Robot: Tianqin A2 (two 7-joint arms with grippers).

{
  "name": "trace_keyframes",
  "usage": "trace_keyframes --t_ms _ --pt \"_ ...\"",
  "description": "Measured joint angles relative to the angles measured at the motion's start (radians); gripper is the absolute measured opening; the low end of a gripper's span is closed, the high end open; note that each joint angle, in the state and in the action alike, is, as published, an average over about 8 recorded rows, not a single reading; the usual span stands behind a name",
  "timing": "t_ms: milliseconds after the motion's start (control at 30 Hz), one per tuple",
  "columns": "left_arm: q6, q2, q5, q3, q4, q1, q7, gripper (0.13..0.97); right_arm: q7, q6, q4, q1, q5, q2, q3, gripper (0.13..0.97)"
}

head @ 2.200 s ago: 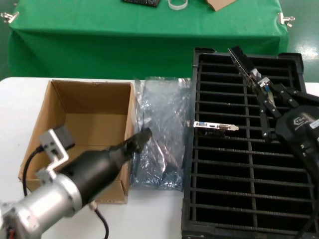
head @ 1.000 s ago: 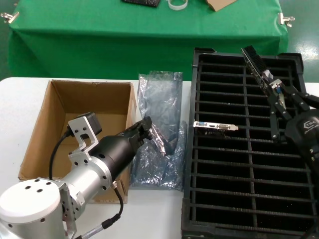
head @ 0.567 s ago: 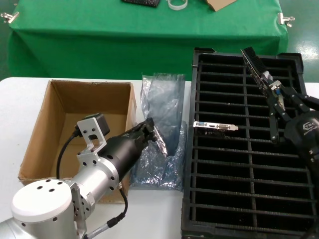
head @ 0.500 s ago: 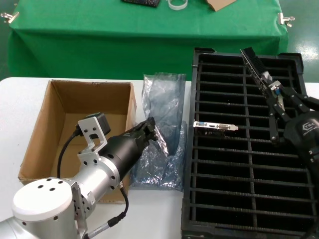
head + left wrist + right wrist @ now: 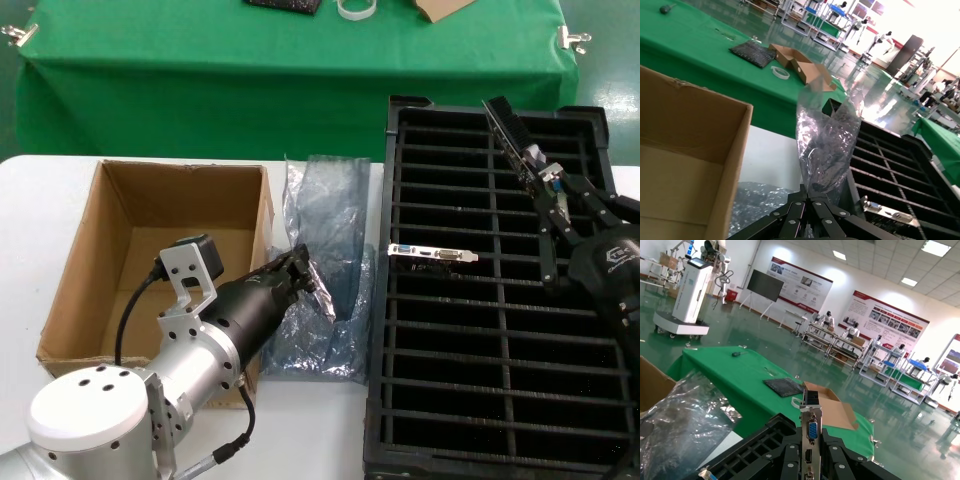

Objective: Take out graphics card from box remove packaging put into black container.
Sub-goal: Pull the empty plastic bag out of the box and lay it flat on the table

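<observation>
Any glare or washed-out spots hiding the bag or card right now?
Left wrist view: the far hall is blown out white, and the packaging glints but stays readable. Right wrist view: ceiling lights flare, yet the graphics card is sharp. Head view: even light.

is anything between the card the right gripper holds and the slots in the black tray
Nothing visible. The right gripper holds the graphics card above the black container's far right rows, which look open. Another card sits farther left.
</observation>
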Motion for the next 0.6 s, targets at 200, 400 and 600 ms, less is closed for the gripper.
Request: trace_keyframes --t_ms 200,400,600 --pt "-0.023 0.005 0.000 0.000 0.002 0.014 0.027 0.148 0.001 0.001 0.000 -0.004 -0.002 -0.003 0.002 0.195" --pt "-0.043 0.013 0.000 0.000 0.009 0.023 0.054 0.198 0.004 0.001 0.000 -0.009 -0.003 -0.004 0.005 0.195" --pt "-0.043 0.015 0.000 0.000 0.019 0.018 0.057 0.215 0.005 0.000 0.000 -0.011 -0.004 -0.005 0.006 0.195"
